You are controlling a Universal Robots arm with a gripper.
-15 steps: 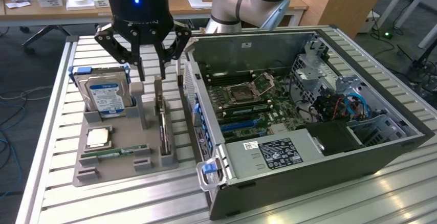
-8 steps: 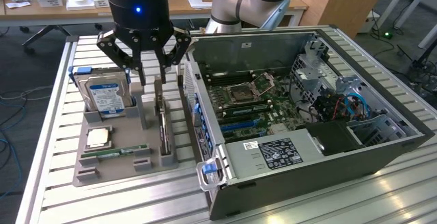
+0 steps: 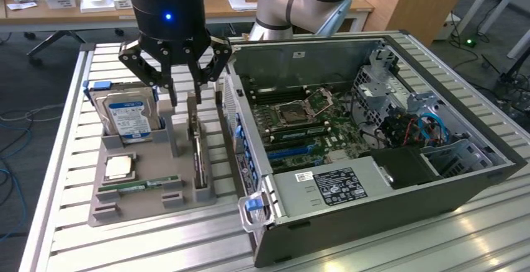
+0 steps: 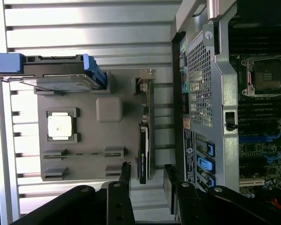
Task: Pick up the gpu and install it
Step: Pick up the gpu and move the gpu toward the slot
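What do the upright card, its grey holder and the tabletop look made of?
Thin dark-faced upright card: green circuit board edge, matte dark cover, probably plastic, silvery metal bracket at one end. Grey slotted holder block: matte, uniform, probably plastic. Slatted silver tabletop: ribbed metal, likely aluminium, showing soft glare.

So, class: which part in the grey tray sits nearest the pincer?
The thin, dark, green-edged card standing on edge; the blue-labelled silver hard drive stands farther aside.

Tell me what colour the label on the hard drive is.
The hard drive has a blue and white label, clearest in the exterior view.
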